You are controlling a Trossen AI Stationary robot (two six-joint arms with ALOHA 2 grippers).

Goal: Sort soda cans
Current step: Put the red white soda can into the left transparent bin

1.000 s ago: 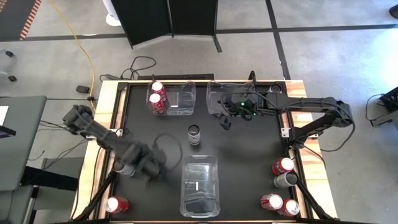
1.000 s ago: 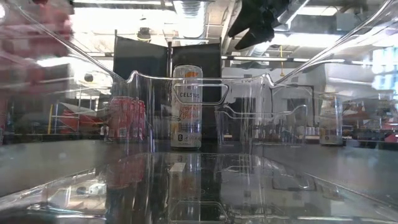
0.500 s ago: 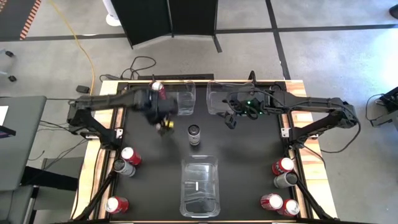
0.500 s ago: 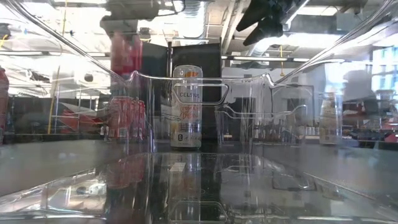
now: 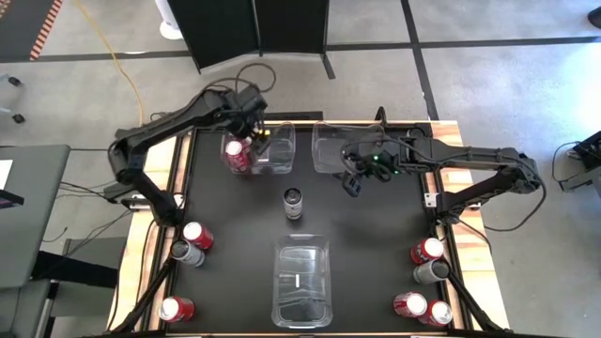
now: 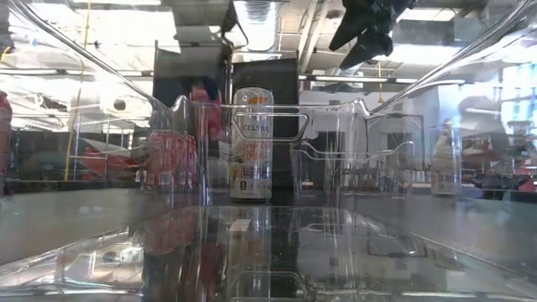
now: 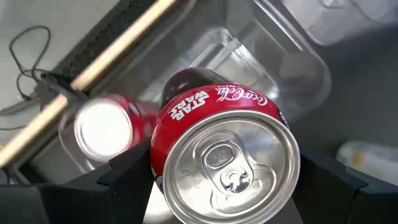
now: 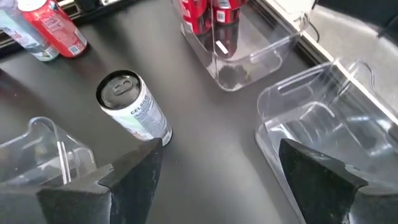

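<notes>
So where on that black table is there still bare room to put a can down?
The widest bare patch lies between the lone silver can at the centre and the right-edge cans. Another lies between that can and the left-edge cans. The far-left bin is crowded: red cans inside, left hand holding a red can above it.

The red can (image 7: 224, 162) reads "Coca-Cola" and "STAR WARS"; the silver can (image 6: 252, 143) reads "CELSIUS".
</notes>
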